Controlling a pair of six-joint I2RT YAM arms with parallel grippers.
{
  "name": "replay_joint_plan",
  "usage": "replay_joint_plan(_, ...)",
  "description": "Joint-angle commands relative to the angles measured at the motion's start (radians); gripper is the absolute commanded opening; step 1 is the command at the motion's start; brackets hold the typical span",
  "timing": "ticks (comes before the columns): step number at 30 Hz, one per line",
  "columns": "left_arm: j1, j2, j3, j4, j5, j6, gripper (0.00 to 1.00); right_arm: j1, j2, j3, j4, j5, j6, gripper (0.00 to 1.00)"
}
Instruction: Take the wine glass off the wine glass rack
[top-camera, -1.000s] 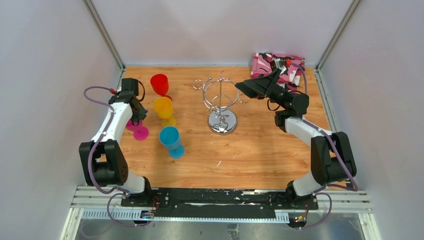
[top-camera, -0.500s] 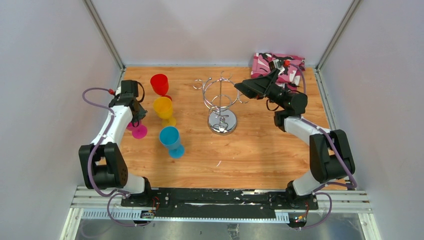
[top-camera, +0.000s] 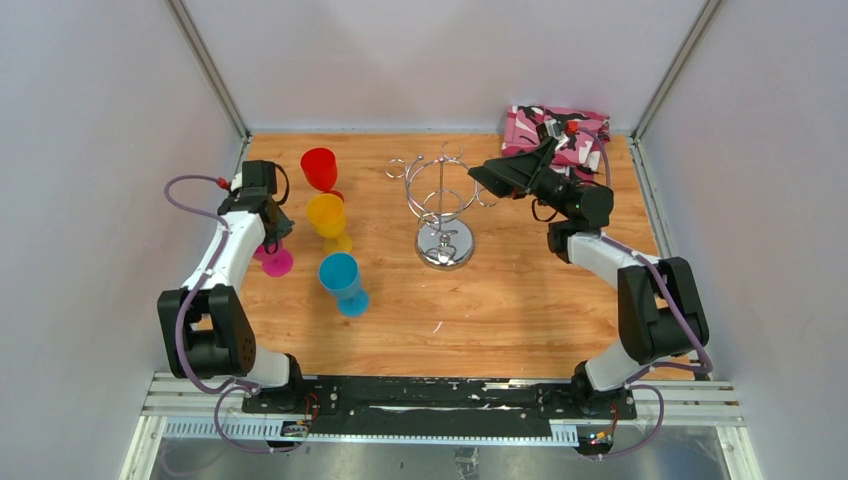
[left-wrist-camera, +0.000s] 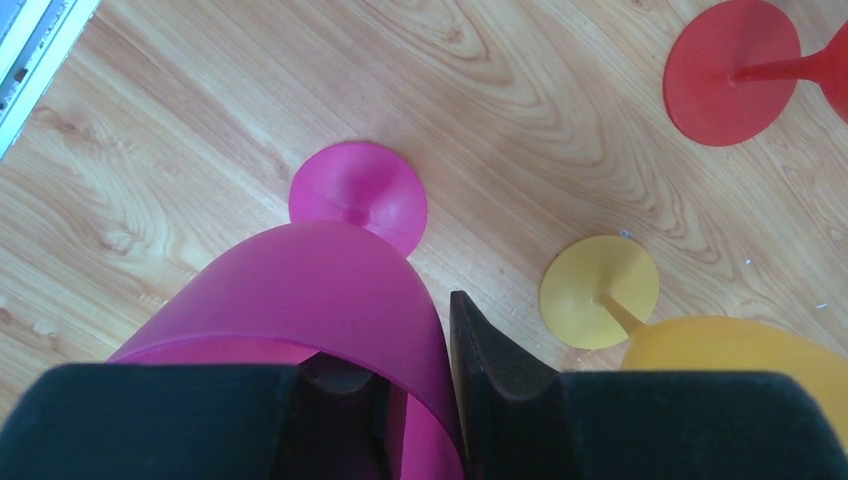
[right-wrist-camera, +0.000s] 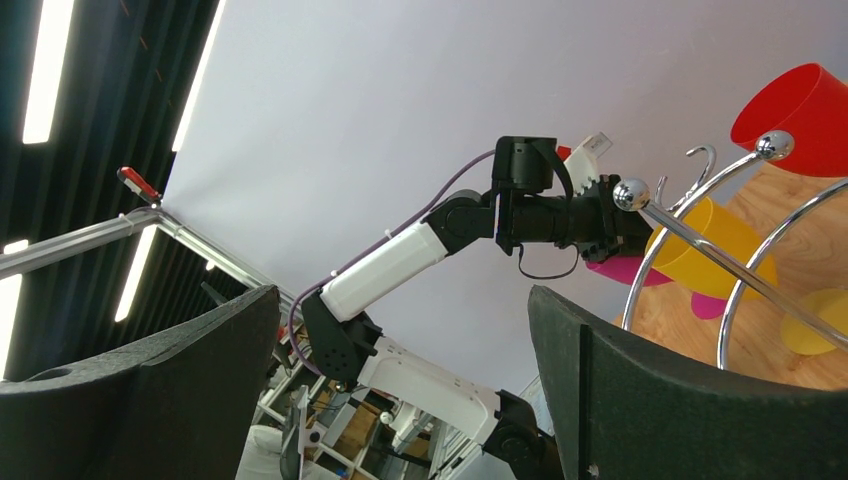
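- The magenta wine glass (left-wrist-camera: 320, 280) is pictured off the wine glass rack (top-camera: 445, 248), at the left side of the wooden table (top-camera: 520, 300) and well apart from the chrome stand at the centre.
- The glass is being released by the left gripper (left-wrist-camera: 400, 335), whose fingers are opening around the bowl wall. One finger is seen darkly through the translucent plastic and the other lies outside it.
- The round foot is seen low over the wood or on it; contact cannot be confirmed from these views.
- A tip-over is judged the main risk. If the foot is not flat when the fingers part, or if the finger behind the wall catches the rim as it is drawn away, the tall, light glass could be pulled over.
- A second risk is posed by the yellow glass (top-camera: 326, 213) just to the right, which could be struck by a sideways move. The red glass (top-camera: 319, 166) and the blue glass (top-camera: 339, 272) stand farther off.
- The right gripper (top-camera: 482, 176) is shown empty with its fingers spread wide, close to the curled hook arms on the right of the rack, so the stand could be nudged by a careless swing.
- The glass itself is seen as smooth, translucent magenta plastic, with a tapered bowl, a short stem and a flat disc foot.
- No glass is seen hanging on the rack.
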Motion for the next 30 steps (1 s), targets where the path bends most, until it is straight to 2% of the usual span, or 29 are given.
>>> replay_joint_plan(1, 0.007, 0.013, 0.021, -0.012, -0.012, 0.006, 0.28, -0.016, 0.009, -0.006, 0.068, -0.028, -0.015, 0.99)
replay_joint_plan(8, 0.008, 0.006, 0.079, -0.07, -0.006, 0.018, 0.41, -0.015, 0.012, -0.006, 0.068, -0.028, -0.015, 0.99)
replay_joint_plan(30, 0.008, -0.157, 0.234, -0.162, -0.077, 0.064, 0.48, -0.017, 0.015, -0.005, 0.069, -0.028, -0.016, 0.99)
